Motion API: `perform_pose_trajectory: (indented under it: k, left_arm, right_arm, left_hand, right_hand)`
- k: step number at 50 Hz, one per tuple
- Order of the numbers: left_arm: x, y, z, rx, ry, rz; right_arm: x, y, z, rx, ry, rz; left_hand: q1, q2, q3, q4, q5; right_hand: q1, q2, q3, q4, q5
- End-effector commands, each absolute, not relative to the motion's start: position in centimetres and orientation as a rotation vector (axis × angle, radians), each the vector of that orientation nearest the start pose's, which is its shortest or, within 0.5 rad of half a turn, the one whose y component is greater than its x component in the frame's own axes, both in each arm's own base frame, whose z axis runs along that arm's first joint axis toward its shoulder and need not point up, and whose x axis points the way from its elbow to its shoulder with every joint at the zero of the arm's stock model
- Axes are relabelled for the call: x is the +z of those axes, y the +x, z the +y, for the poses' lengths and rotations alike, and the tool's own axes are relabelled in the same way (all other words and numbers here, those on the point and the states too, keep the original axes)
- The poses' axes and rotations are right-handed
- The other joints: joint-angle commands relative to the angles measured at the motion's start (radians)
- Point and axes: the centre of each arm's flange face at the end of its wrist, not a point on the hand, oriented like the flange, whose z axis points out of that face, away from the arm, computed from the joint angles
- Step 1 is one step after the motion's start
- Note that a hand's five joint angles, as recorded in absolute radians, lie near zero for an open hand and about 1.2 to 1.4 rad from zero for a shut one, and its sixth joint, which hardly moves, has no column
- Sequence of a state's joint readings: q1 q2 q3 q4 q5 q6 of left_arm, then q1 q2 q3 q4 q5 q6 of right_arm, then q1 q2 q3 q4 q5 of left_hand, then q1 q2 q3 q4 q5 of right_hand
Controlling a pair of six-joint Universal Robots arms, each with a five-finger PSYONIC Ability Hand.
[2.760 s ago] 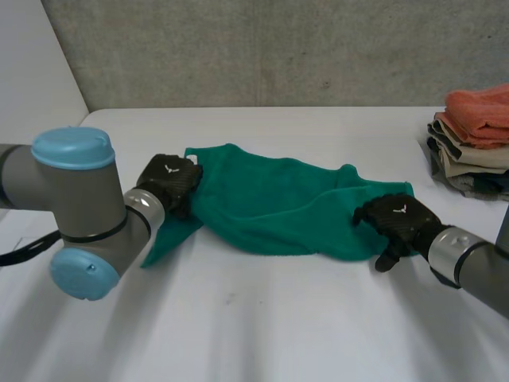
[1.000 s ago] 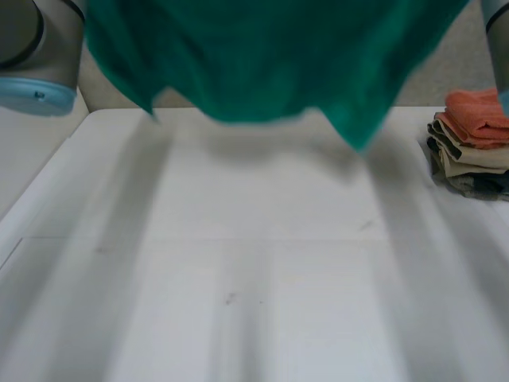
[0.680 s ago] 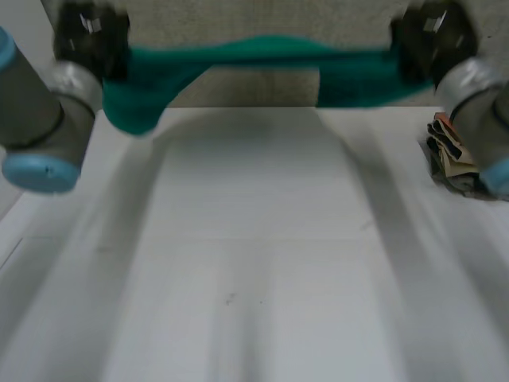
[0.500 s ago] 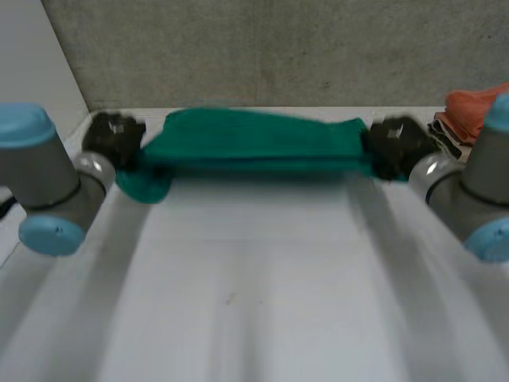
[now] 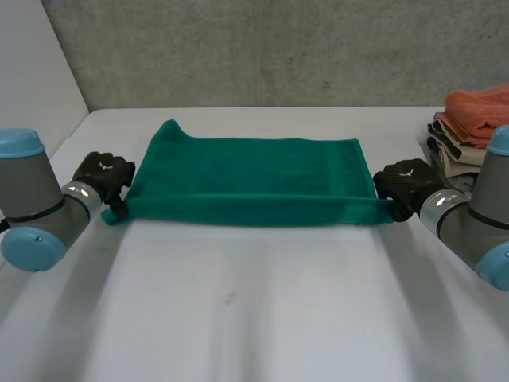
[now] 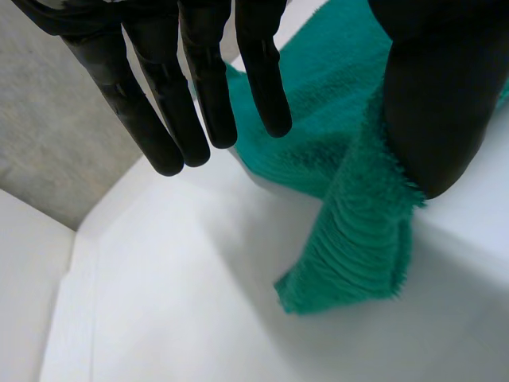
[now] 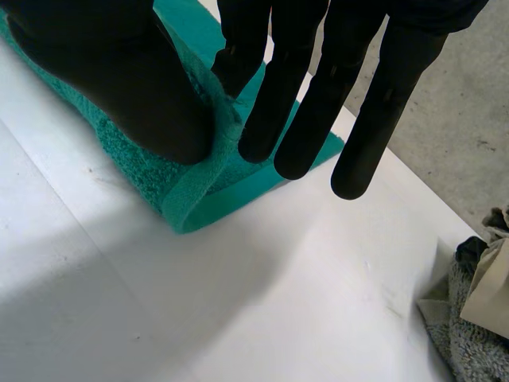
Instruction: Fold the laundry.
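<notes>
A green towel (image 5: 250, 171) lies spread out across the far middle of the white surface (image 5: 254, 310), its near edge raised between the hands. The left hand (image 5: 103, 173) sits at the towel's near left corner. Its fingers (image 6: 199, 79) are straight and released, and the thumb rests against the cloth (image 6: 350, 231). The right hand (image 5: 404, 183) is at the near right corner. Its thumb and nearest finger (image 7: 238, 56) pinch a raised fold of the towel (image 7: 231, 171), with the other fingers straight. A stack of folded laundry (image 5: 473, 139) sits at the surface's right edge.
</notes>
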State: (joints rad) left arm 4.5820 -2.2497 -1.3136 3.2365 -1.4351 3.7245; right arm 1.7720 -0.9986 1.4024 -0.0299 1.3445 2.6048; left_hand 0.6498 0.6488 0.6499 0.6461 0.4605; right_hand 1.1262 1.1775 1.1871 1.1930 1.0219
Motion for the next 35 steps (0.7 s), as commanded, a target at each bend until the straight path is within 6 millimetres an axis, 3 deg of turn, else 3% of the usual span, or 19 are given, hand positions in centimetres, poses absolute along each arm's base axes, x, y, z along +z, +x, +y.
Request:
perform_pose_trajectory:
  k: [1,7,13,15,22,25,27,35]
  left_arm:
    - [13.9,-19.1,-37.3,-1.633,1.004,2.346]
    - [13.5,-18.3,-37.0,-1.556,1.019,2.396]
    - [14.6,-18.2,-37.2,-1.619,1.018,2.398]
    - [15.0,-18.4,-37.2,-1.639,1.018,2.4]
    - [16.2,-18.3,-37.0,-1.665,1.001,2.38]
    - [16.5,-17.8,-37.1,-1.664,0.985,2.367]
    - [16.7,-17.2,-37.4,-1.66,0.974,2.358]
    - [16.7,-14.8,-37.9,-1.582,0.99,2.374]
  right_arm:
    - [15.7,22.5,-33.9,-1.768,-1.131,2.34]
    - [15.7,22.4,-34.1,-1.774,-1.127,2.343]
    - [15.8,22.6,-33.6,-1.734,-1.119,2.356]
    - [15.9,22.6,-33.4,-1.711,-1.106,2.372]
    - [16.1,22.3,-32.9,-1.603,-0.961,2.435]
    - [15.7,22.4,-32.9,-1.574,-0.925,2.444]
    - [15.4,22.4,-33.1,-1.567,-0.91,2.444]
    - [15.2,22.4,-33.1,-1.546,-0.933,2.435]
  left_hand:
    - [0.154,0.155,0.154,0.157,0.168]
    - [0.201,0.202,0.201,0.204,0.215]
    - [0.148,0.149,0.148,0.152,0.163]
    - [0.13,0.131,0.13,0.134,0.145]
    - [-0.025,-0.024,-0.025,-0.021,-0.01]
    - [-0.058,-0.057,-0.058,-0.054,-0.043]
    - [-0.087,-0.086,-0.087,-0.083,-0.072]
    - [-0.154,-0.153,-0.155,-0.151,-0.14]
  right_hand:
    - [0.27,0.219,0.209,0.203,0.2]
    - [0.27,0.219,0.209,0.203,0.2]
    - [0.27,0.219,0.209,0.203,0.2]
    - [-0.034,-0.086,-0.095,-0.101,-0.105]
    - [-0.224,-0.275,-0.284,-0.29,-0.294]
    - [-0.066,-0.117,-0.127,-0.133,-0.136]
    - [0.268,0.217,0.207,0.201,0.198]
    - [0.27,0.219,0.209,0.203,0.2]
